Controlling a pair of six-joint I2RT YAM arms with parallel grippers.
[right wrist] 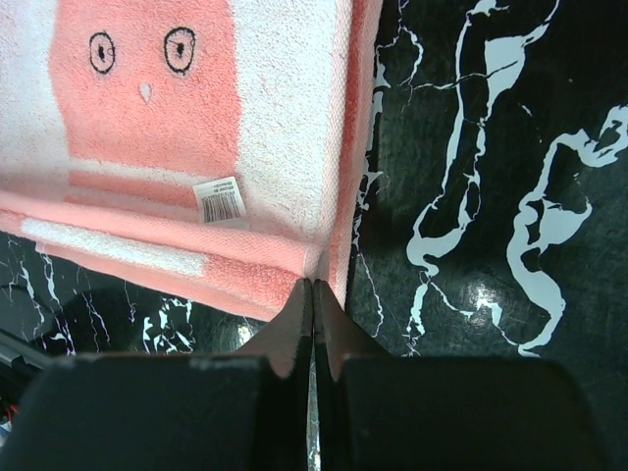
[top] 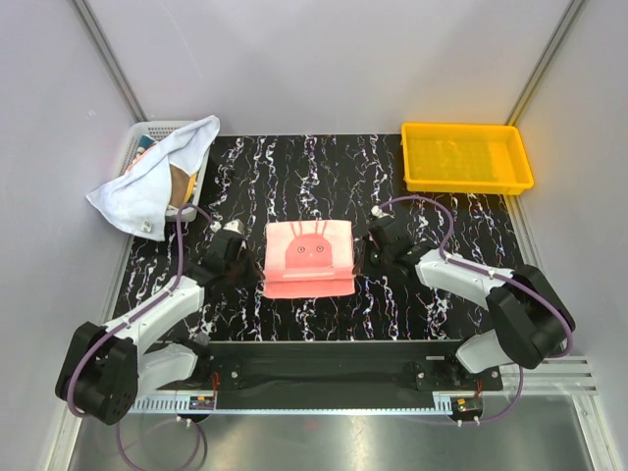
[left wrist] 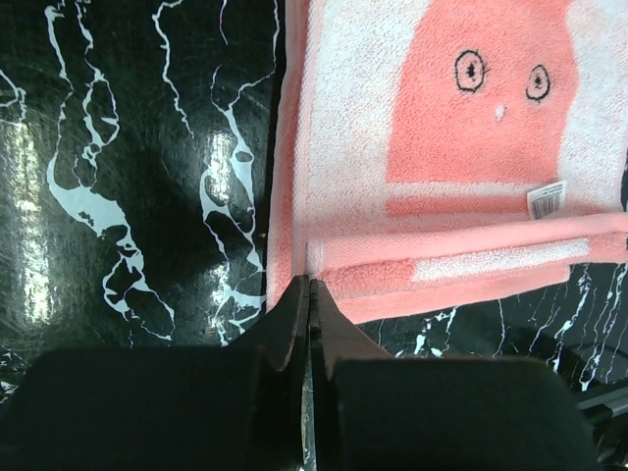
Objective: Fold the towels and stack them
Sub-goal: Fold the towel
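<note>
A pink towel [top: 309, 257] with a rabbit face lies flat in the middle of the black marble table, and its near edge is turned over in a narrow strip. My left gripper [top: 257, 273] is shut on the pink towel [left wrist: 471, 118] at the near left corner, where the turned strip begins [left wrist: 309, 280]. My right gripper [top: 359, 267] is shut on the same towel [right wrist: 147, 98] at the near right corner [right wrist: 313, 283]. A white towel [top: 152, 182] hangs over the mesh basket at the back left, with a bit of brown cloth [top: 180, 183] showing under it.
The white mesh basket [top: 147, 132] stands at the back left corner. A yellow plastic tray [top: 466, 157] sits at the back right. Grey walls close in the table on the left, right and far sides.
</note>
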